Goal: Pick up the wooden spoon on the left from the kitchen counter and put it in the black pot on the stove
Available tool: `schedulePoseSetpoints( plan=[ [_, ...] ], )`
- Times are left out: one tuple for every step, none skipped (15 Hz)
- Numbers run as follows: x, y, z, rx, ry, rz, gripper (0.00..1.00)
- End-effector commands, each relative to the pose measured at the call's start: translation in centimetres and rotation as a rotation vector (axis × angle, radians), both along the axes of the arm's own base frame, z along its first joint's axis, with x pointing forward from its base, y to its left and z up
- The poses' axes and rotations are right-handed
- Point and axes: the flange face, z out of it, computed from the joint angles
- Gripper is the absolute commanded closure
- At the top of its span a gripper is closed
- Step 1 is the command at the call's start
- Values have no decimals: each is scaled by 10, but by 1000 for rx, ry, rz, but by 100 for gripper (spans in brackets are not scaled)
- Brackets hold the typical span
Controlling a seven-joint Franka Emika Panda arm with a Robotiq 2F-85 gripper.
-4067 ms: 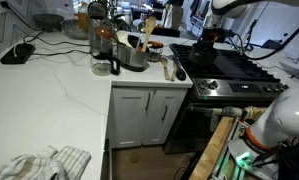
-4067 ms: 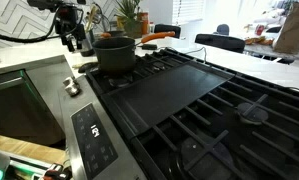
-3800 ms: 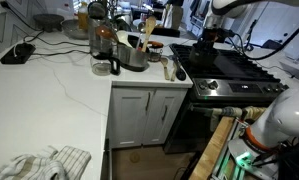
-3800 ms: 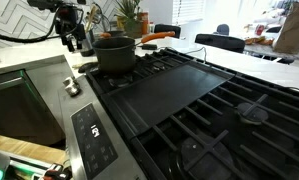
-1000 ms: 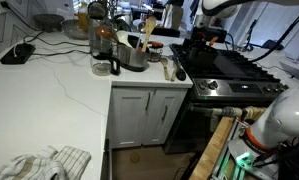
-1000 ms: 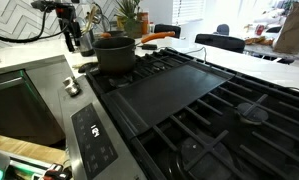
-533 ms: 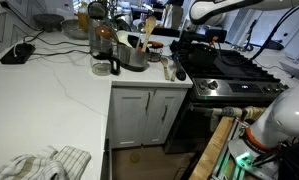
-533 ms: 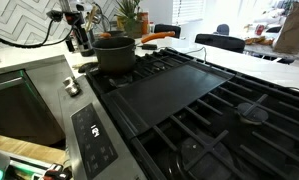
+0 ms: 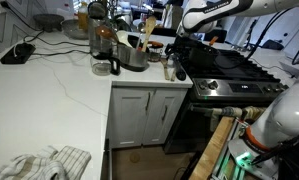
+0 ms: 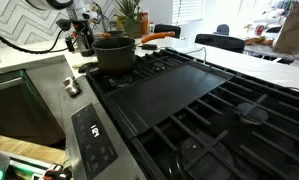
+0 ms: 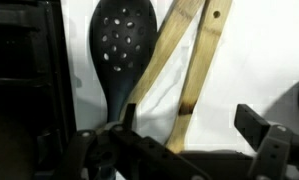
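**Exterior view.** The tool [image 9: 173,52] has left its station over the stove [image 9: 229,68] and swung toward 9 o'clock. It now hangs over the desk [image 9: 59,90], right above the spoon [image 9: 167,70]. The spoon lies on the desk, just beside the stove seam and near the front edge. Judgement: the approach is nearly done and the grasp has not begun.
Steel pot [image 9: 134,56] stands near, at 9 o'clock of the tool. The desk edge is close at 6 o'clock, so little room there.

**Exterior view, stove side.** The tool [image 10: 81,38] has shifted beside the pot [image 10: 113,55] toward 3 o'clock. The pot now sits near, at 4 o'clock of the tool, with its mouth open. The carry back looks short.

**Wrist view.** The tool [image 11: 186,132] is spread wide and holds nothing. Two pale wooden handles lie in a V on the desk. I take the 9 o'clock one as the spoon [image 11: 169,65]; its bowl is not in view. A black slotted spoon [image 11: 117,50] lies just beside it at 9 o'clock. Risk: the fingers may catch a neighbour.
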Motion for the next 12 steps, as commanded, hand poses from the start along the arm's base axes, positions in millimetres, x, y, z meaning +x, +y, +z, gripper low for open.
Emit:
schedulePoseSetpoints(
  plan=[
    [1, 0, 1, 0, -1, 0, 0],
    [5, -1, -2, -7, -1, -8, 0],
    [7, 1, -5, 5, 4, 13, 0],
    [10, 2, -8, 1, -1, 15, 0],
    [11, 4, -11, -1, 4, 19, 0],
    [13, 7, -14, 2, 14, 26, 0],
    [14, 9, -18, -3, 21, 24, 0],
    [15, 11, -22, -2, 29, 21, 0],
    [16, 14, -26, -4, 36, 23, 0],
    [17, 16, -30, -5, 41, 25, 0],
    [19, 18, -34, -4, 42, 30, 0],
    [20, 20, -36, -3, 48, 35, 0]
  ],
)
